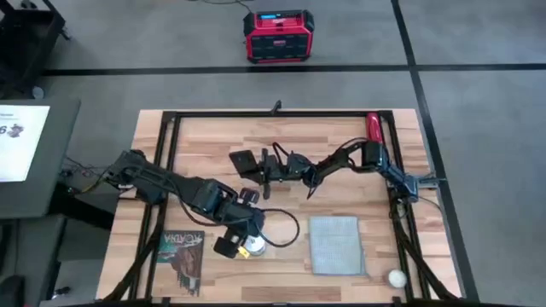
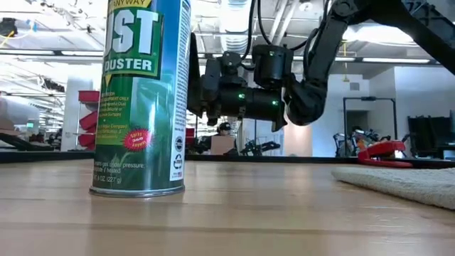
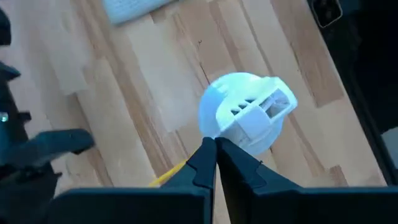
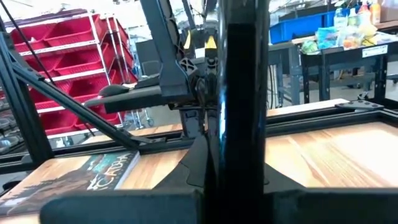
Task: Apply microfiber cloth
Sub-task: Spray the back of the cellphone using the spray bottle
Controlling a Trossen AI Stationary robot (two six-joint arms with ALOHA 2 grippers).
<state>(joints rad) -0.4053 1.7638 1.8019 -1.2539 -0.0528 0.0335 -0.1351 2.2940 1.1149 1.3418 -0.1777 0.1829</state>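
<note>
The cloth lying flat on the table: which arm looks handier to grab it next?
Probably the left. Its gripper hovers beside the microfiber cloth, above the duster can. The right gripper holds a black phone farther back.

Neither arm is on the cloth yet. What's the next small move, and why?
Probably swing the left gripper toward the microfiber cloth. It hovers shut over the duster can, next to the cloth lying flat and untouched. The right gripper is shut on a black phone mid-table.

Matt textured fabric microfiber cloth (image 1: 334,245) on smooth pale wood-plank table (image 1: 341,136); glossy metal duster can (image 2: 144,96) with white plastic cap (image 3: 249,113); glossy paper booklet (image 1: 182,252).
</note>
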